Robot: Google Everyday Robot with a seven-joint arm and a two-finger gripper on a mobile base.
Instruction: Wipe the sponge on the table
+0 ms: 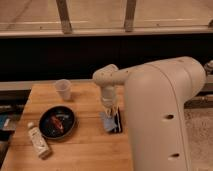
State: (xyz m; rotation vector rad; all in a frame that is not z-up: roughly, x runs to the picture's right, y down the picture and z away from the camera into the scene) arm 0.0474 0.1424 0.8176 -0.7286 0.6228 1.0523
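1. Camera view: the gripper (110, 111) hangs over the table (85, 150), its fingers closed on the sponge (107, 121), at 3 o'clock from the dark bowl (57, 123) and beside the black block (119, 123).
2. To wipe well, I judge it best to press the sponge flat and stroke toward 6 o'clock, over bare wood.

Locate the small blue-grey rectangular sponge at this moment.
In the camera view, the small blue-grey rectangular sponge is just below the gripper, over the light-brown wooden table, beside the black rectangular block and right of the dark round bowl.
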